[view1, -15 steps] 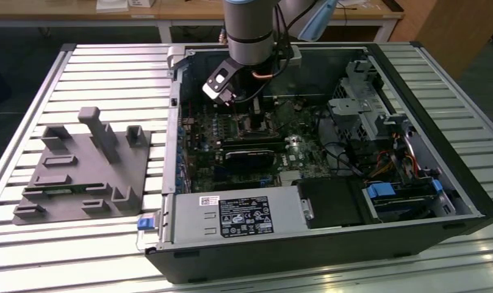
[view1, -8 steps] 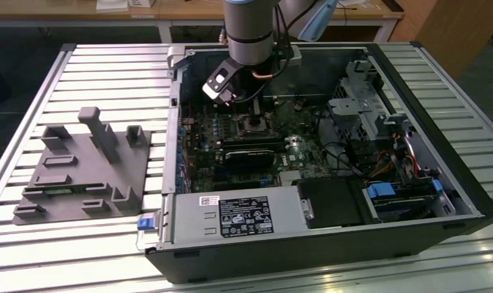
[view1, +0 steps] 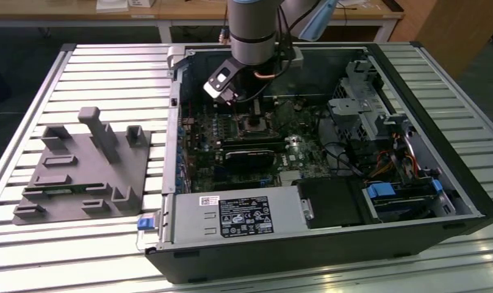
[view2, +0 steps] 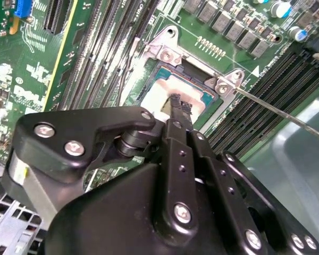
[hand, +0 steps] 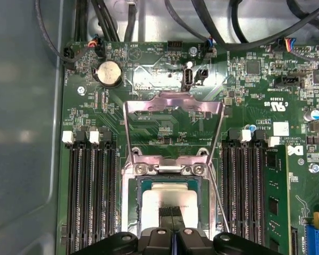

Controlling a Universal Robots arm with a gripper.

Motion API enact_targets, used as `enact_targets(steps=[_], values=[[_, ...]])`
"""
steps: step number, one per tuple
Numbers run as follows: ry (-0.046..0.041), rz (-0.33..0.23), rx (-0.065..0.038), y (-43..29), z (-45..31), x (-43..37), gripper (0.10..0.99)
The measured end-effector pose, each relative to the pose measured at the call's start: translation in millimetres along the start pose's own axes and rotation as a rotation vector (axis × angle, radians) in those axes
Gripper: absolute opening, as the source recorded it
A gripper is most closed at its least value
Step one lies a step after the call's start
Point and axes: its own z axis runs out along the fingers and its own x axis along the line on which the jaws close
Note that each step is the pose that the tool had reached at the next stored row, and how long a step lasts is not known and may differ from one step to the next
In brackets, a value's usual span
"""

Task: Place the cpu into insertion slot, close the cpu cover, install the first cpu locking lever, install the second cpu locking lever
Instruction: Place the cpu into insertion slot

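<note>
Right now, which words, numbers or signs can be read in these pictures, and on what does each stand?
Black label on the grey metal box, exterior view: white print, too small to read.
White sticker beside it: barcode lines, no readable text.
Green board, first wrist view: white letters and a small white tag, too small to read surely.
Nothing can be quoted.

End effector downward, pinched together.

Slatted metal table: open computer case, grey fixture.
</note>
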Motion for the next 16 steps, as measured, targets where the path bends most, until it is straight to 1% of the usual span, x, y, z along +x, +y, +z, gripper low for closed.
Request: enact_targets(steps=[1, 3, 10, 16], values=[[-0.0001, 0.001, 0.002, 0.6, 0.0, 0.0, 0.106], [-0.0002, 0.001, 0.002, 0.7, 0.0, 0.0, 0.106], [-0.0003, 0.001, 0.002, 4.7, 0.9, 0.0, 0.106], [-0.0005, 0.001, 0.002, 4.7, 4.5, -0.1, 0.106]])
